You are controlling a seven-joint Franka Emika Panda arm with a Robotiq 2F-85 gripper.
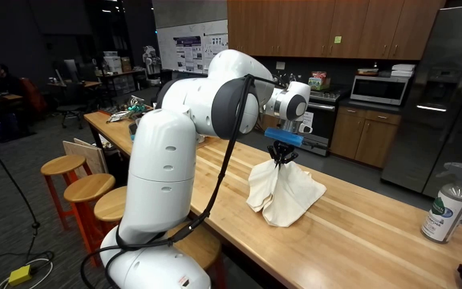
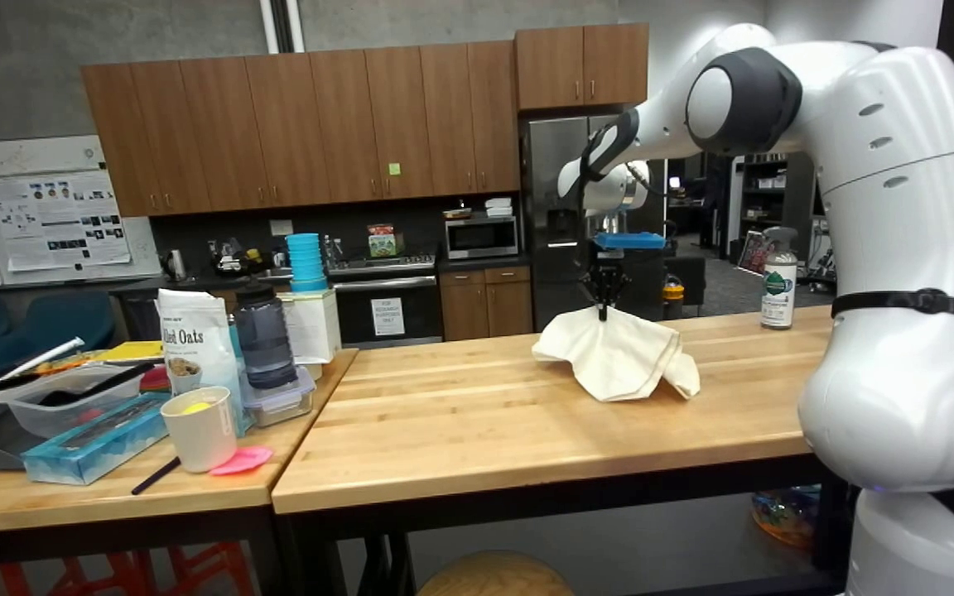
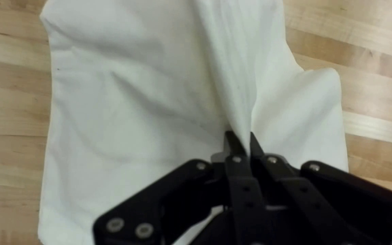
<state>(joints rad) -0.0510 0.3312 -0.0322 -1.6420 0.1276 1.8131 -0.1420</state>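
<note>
1. Near the middle, in an exterior view: cream cloth (image 1: 291, 200), tented over the tabletop (image 1: 359, 241).
2. At its peak: gripper (image 1: 278, 163), fingers clamped on a fold; holding seems the step, the next move calling for a steady pinch.
3. Right: spray bottle (image 1: 447, 212).

Right of the middle, the black end effector (image 2: 603, 313) pinches a cream cloth (image 2: 622, 358), which hangs in folds over the wooden counter (image 2: 444, 414). A spray bottle (image 2: 778, 290) stands further right. A cup (image 2: 199, 434) and an oats bag (image 2: 193, 331) stand on the left.
</note>
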